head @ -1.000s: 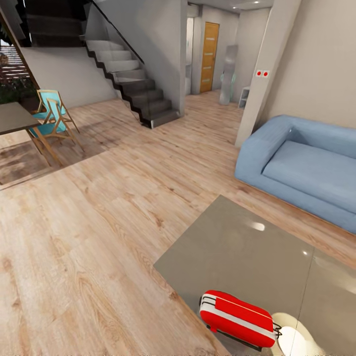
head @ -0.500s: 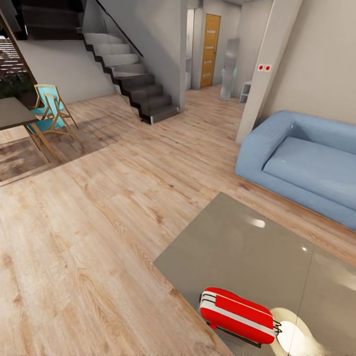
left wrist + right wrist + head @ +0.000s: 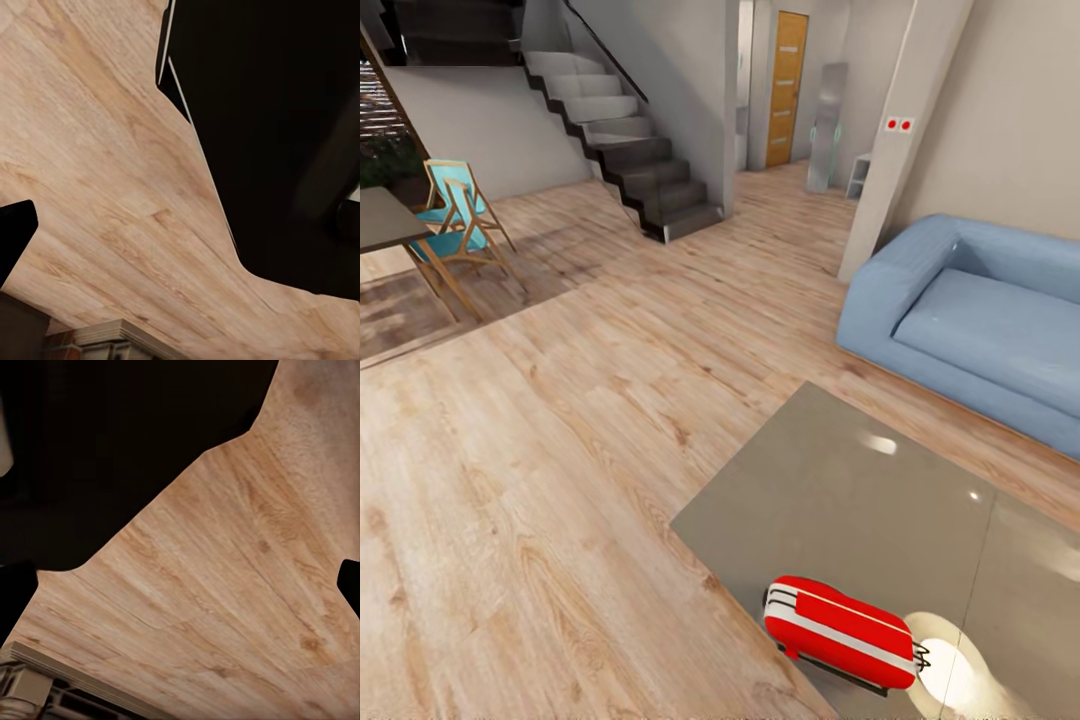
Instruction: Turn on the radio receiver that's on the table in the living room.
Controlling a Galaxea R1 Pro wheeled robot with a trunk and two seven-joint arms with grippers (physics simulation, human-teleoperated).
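Your grippers' state cannot be told from these views; each wrist camera gives you dark body parts over wood plank floor (image 3: pixel 112 187), with only a dark fingertip-like shape at the frame edge in the left wrist view and similar dark slivers in the right wrist view, where the same floor (image 3: pixel 225 585) spreads below. From your head camera, the radio receiver (image 3: pixel 842 631) lies on its side on the table (image 3: pixel 840 490), near the table's nearest edge and low in the frame, its white trim bands running along the red body and its thin handle toward the right end; a bright round reflection sits on the glossy top just beside it. Beyond the table you have the blue sofa (image 3: pixel 970 320) on the right, well apart from the radio; farther back stand the staircase (image 3: pixel 630 165), an orange door (image 3: pixel 787 88), and at the left a turquoise folding chair (image 3: pixel 458 215) beside a darker dining table (image 3: pixel 385 222).
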